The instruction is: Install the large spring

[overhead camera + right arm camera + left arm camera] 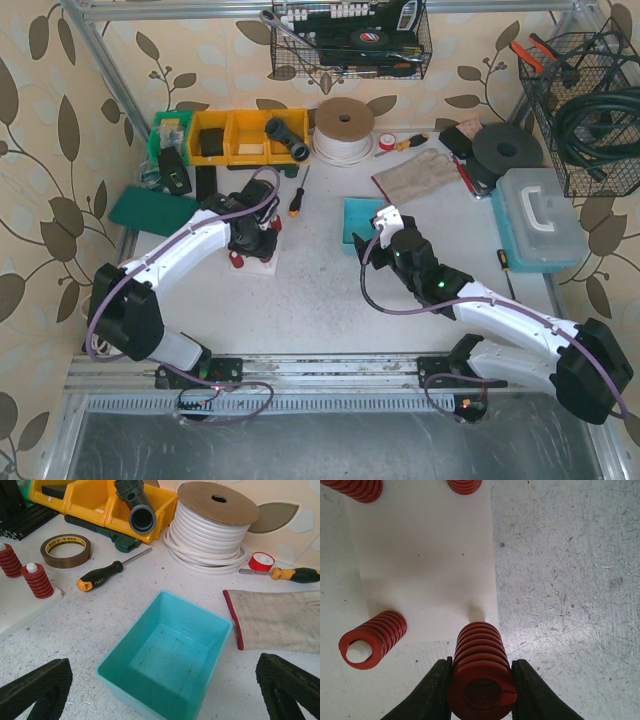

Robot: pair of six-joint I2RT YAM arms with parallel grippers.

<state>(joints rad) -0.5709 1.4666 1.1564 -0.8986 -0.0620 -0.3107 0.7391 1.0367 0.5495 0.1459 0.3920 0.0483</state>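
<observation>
Your left gripper [481, 682] was clamped on the large red coil spring [479, 647], with its black fingers [437, 690] pressed against both sides. That spring was held upright just above the five o'clock corner of the white plastic base plate [425, 565]; whether a peg was under it could not be told. A second red coil spring on a white peg [372, 640] stood at the plate's eight o'clock. Your right gripper [162, 690] was spread wide, holding nothing, just beside the teal plastic bin [197, 607], at three o'clock from the plate.
</observation>
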